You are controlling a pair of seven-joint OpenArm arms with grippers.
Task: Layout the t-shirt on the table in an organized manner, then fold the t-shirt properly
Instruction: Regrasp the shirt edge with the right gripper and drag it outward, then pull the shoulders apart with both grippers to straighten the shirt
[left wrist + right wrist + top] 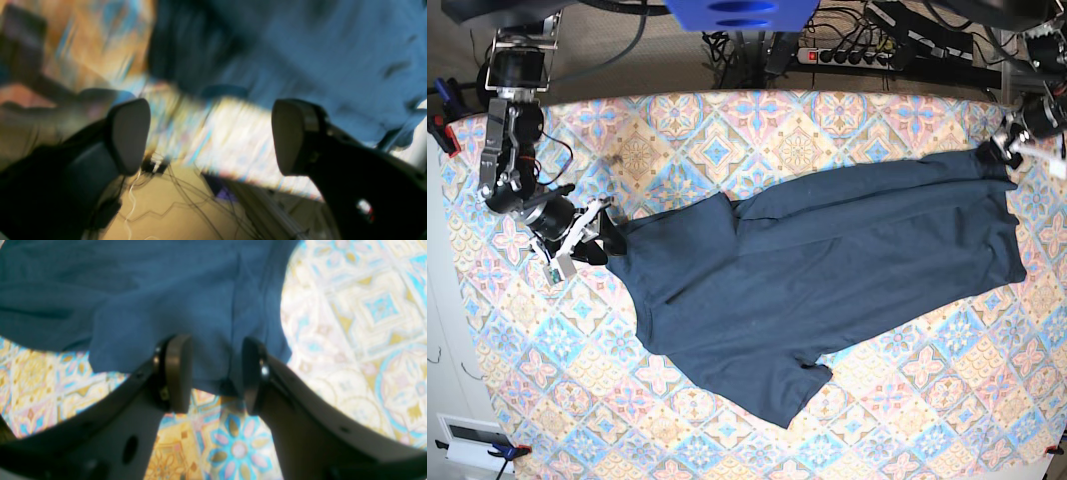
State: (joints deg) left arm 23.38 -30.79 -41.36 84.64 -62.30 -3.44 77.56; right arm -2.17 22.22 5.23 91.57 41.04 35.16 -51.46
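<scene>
I am viewing the t-shirt (827,270) lying spread across the middle of the table (727,130), its long axis running slantwise from the table's far right corner toward the near left. The hem end is pointing toward that far right corner; a sleeve (802,385) is pointing toward the table's near edge.

The right gripper (599,236) is sitting at the shirt's left corner. In the right wrist view its jaws are standing partly spread, with a fold of shirt edge (213,373) lying between the pads (178,373); I cannot tell whether the pads are pressing the cloth.

The left gripper (1005,148) is sitting at the shirt's far right corner, small and partly cut off by the frame edge in the base view. In the left wrist view its jaws are standing wide apart with nothing between them (210,136). That view is heavily motion-blurred: shirt cloth (317,60) is filling the upper right, and the table pattern is smearing past legibility. Loose cables (186,206) are showing below.
</scene>
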